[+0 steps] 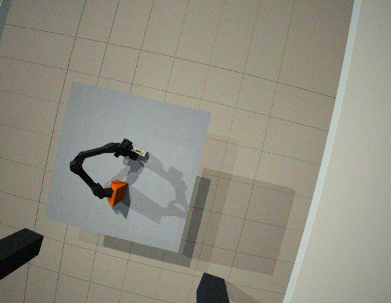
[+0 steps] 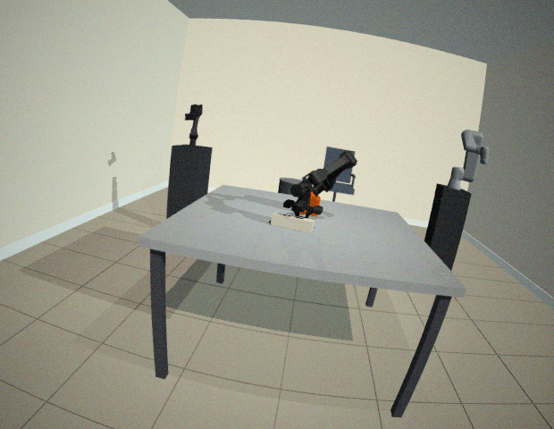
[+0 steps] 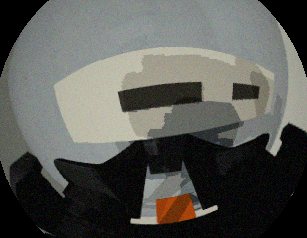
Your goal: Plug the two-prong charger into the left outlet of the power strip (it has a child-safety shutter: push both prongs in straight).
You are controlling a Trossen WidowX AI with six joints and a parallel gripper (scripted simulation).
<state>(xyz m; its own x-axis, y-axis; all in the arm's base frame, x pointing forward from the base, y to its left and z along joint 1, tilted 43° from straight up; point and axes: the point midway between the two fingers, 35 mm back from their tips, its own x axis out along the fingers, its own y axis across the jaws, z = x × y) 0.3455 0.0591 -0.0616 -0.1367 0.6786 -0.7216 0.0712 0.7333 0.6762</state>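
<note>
1. Room: tiled floor [image 1: 254,48] [image 2: 230,369], pale walls; grey table [image 1: 150,120] [image 2: 360,249] [image 3: 94,30] before me.
2. Power strip [image 1: 142,151] [image 2: 291,222] [image 3: 94,119], one, cream, two dark slots on its upper face, lying on the table.
3. My gripper [image 1: 134,154] [image 2: 302,214] [image 3: 161,137], black, clenched on the charger, beside the strip's long edge.
4. Charger [image 3: 164,161], dark, between the fingertips near the strip; prongs hidden, so I cannot tell whether they touch an outlet.
5. Orange block [image 1: 119,192] [image 2: 315,203] [image 3: 175,209], one, at the arm's foot.

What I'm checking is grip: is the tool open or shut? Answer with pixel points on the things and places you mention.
The tool [image 1: 134,152] [image 2: 301,214] [image 3: 161,137] is shut on a dark block [image 3: 165,160], likely the charger, seen between its fingers.
</note>
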